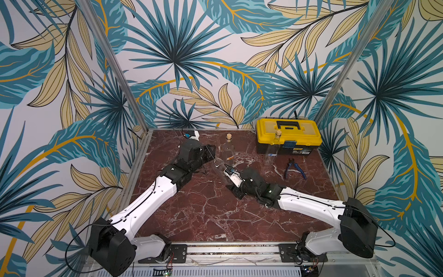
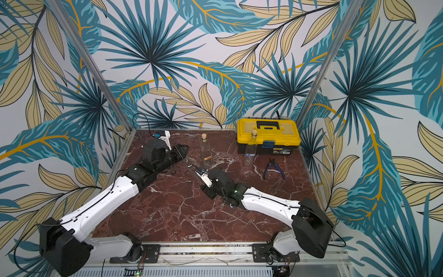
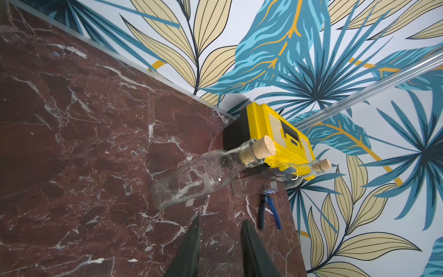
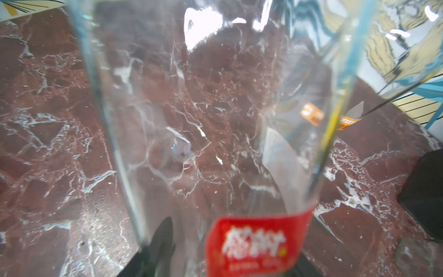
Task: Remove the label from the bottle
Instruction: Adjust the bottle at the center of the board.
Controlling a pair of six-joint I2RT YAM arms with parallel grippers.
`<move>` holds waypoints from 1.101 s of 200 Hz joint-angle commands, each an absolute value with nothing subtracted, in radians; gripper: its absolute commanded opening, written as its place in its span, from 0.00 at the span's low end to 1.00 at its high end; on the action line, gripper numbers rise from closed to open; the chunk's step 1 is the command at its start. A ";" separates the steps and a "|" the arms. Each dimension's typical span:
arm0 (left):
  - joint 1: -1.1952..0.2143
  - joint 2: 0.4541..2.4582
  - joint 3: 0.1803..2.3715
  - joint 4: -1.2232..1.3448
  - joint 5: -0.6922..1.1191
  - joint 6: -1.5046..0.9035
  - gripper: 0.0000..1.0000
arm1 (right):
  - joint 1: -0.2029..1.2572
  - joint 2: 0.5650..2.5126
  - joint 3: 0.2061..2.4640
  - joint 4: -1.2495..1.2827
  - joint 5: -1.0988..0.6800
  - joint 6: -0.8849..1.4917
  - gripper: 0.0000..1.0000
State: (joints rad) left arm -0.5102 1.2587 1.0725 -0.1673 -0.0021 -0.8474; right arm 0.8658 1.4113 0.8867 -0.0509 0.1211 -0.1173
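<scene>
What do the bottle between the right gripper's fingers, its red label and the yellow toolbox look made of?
The bottle: clear glass or hard plastic, glossy; the marbled tabletop shows through, bright glints. Its red label: thin film or paper, white print; too blurred to say which. The yellow toolbox: likely moulded plastic, satin, black handle and base.
</scene>
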 commanded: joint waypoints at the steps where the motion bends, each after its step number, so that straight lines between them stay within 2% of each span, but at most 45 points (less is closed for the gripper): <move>1: -0.515 1.216 1.052 -0.076 0.047 -0.825 0.30 | 0.845 1.380 0.909 -0.052 0.100 -0.021 0.00; 19: -0.514 1.221 1.048 -0.076 0.064 -0.821 0.29 | 0.845 1.384 0.919 -0.063 0.089 -0.023 0.00; 32: -0.515 1.221 1.039 -0.069 0.063 -0.818 0.12 | 0.845 1.389 0.921 -0.065 0.083 -0.023 0.00; 50: -0.515 1.223 1.031 -0.070 0.067 -0.806 0.00 | 0.845 1.396 0.920 -0.063 0.081 -0.017 0.00; 87: -0.514 1.223 0.986 -0.071 0.049 -0.781 0.00 | 0.845 1.441 0.936 -0.075 0.048 0.000 0.00; 103: -0.514 1.217 0.954 -0.069 0.008 -0.779 0.00 | 0.843 1.471 0.941 -0.075 0.028 0.009 0.13; 119: -0.514 1.212 0.928 -0.069 -0.037 -0.769 0.00 | 0.841 1.500 0.956 -0.085 0.006 0.018 0.31; 131: -0.514 1.210 0.912 -0.062 -0.051 -0.758 0.00 | 0.840 1.520 0.965 -0.094 -0.006 0.025 0.37; 203: -0.514 1.262 0.890 -0.024 -0.088 -0.702 0.00 | 0.841 1.567 0.955 -0.099 -0.047 0.047 0.40; 220: -0.514 1.275 0.880 -0.011 -0.093 -0.694 0.00 | 0.840 1.577 0.949 -0.101 -0.055 0.053 0.44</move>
